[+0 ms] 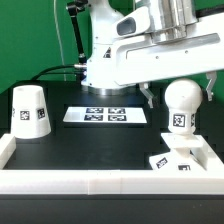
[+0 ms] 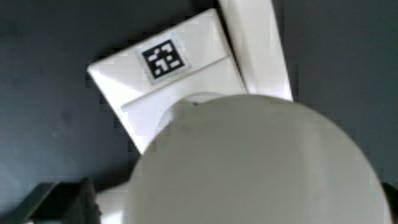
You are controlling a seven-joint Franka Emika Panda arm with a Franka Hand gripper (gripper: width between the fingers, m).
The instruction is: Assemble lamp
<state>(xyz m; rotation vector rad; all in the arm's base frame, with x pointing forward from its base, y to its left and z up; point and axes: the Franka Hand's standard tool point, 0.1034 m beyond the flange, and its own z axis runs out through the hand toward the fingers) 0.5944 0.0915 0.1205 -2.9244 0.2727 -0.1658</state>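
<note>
Bulb (image 1: pixel 180 105): you see it standing on the base (image 1: pixel 172 160), ready to twist in.
Gripper (image 1: pixel 178 82): fingers wide apart, holding nothing.
Shade (image 1: pixel 30 110): waits far off.

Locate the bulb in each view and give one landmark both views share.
Exterior view: the bulb stands upright at that view's right, on the square base.
Wrist view: the bulb is the big rounded white shape filling the foreground.
Shared landmark: the base's tag.
</note>
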